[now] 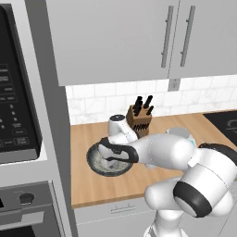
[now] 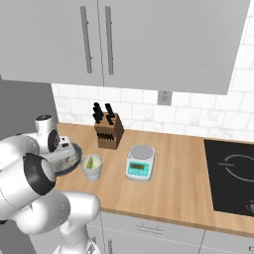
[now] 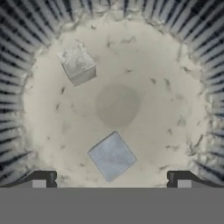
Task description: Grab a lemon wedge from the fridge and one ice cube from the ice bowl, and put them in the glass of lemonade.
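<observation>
Down over the ice bowl (image 3: 39,35) the gripper (image 3: 111,179) hangs with its jaws spread wide, one dark fingertip (image 3: 41,178) at each lower corner of the hand view, holding nothing. Between the tips, just above them, lies one ice cube (image 3: 112,155), pale bluish and turned corner-on; whether a tip touches it cannot be told. A second ice cube (image 3: 78,64), whiter, rests well apart from it near the far side of the bowl's pale floor. A round darker patch sits at the floor's middle, and the ribbed dark wall rings the whole.

From the left base view the bowl (image 1: 95,164) sits on the wooden counter (image 1: 88,190), with the arm's wrist bent down over it so that the fingers are hidden. A knife block (image 1: 139,118) stands behind, against the white tiled wall, and an oven front with a dark control panel (image 1: 14,115) fills the left edge; its small print is too blurred to read.

The right base view adds what the other two lack: the glass of lemonade (image 2: 92,167) just beside the bowl (image 2: 69,161), with a lemon wedge (image 2: 90,161) already in it, a white-and-teal kitchen scale (image 2: 140,162) farther right, and a fuller view of the black cooktop (image 2: 233,178) at the counter's far end. The scale's display shows no legible figures.
</observation>
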